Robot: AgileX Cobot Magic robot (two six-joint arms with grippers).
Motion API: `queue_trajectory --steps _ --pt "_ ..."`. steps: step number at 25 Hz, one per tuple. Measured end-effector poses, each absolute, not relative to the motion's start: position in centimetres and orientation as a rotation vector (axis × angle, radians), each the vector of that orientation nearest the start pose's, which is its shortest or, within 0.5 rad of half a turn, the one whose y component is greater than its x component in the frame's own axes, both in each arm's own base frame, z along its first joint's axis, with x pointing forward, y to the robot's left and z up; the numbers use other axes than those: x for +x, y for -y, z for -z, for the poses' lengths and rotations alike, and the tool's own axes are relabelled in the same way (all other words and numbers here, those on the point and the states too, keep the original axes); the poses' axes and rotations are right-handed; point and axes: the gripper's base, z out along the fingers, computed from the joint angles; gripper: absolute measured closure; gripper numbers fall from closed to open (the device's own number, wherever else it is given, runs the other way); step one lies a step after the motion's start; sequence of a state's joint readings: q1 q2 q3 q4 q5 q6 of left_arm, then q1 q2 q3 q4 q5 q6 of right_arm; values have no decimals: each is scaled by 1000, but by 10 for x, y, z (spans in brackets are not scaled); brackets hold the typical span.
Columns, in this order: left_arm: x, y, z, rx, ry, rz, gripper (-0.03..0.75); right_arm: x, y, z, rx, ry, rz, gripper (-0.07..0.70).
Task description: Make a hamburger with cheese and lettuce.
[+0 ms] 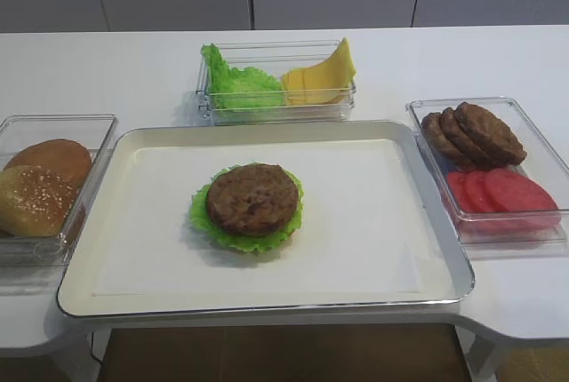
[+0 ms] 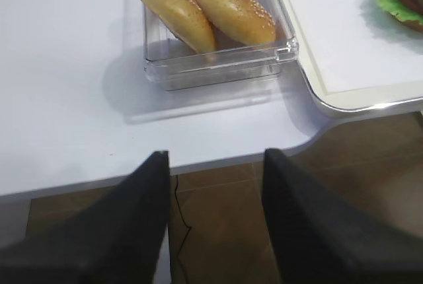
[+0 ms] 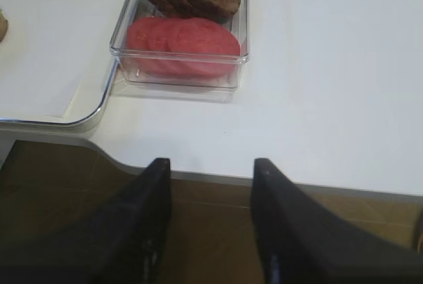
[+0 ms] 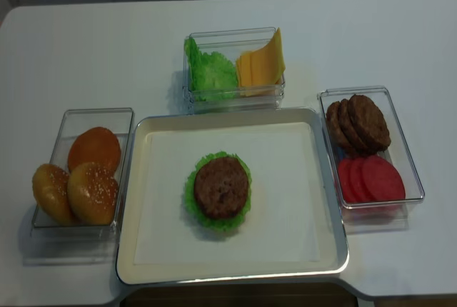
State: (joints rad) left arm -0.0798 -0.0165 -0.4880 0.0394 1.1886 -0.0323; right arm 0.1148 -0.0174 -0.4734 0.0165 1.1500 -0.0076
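Currently I see both grippers parked off the table edge: left gripper (image 2: 215,165) fingers apart and empty near the bun box (image 2: 218,53), right gripper (image 3: 211,168) likewise apart by the patty/tomato box (image 3: 182,66). Hamburger (image 1: 252,205) sits mid-tray (image 1: 391,284), patty on top. Lettuce (image 1: 238,89) and cheese (image 1: 322,78) share the rear box (image 1: 276,111).

White table (image 4: 86,57), rounded front corners. Directly on it: cream metal-rimmed tray (image 4: 143,250) at front centre; clear bin of sesame buns (image 4: 68,123) just beside tray's left edge; clear bin of patties and tomato slices (image 4: 403,168) just beside its right edge; clear bin of lettuce and cheese (image 4: 228,37) behind tray.
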Motion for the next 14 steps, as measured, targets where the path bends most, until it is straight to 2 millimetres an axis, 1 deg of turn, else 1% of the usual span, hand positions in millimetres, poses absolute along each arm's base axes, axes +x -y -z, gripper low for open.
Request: queue_trajectory --steps 14 --pt "-12 -4 -264 46 -2167 16 373 -9 0 -263 -135 -2140 -83 313"
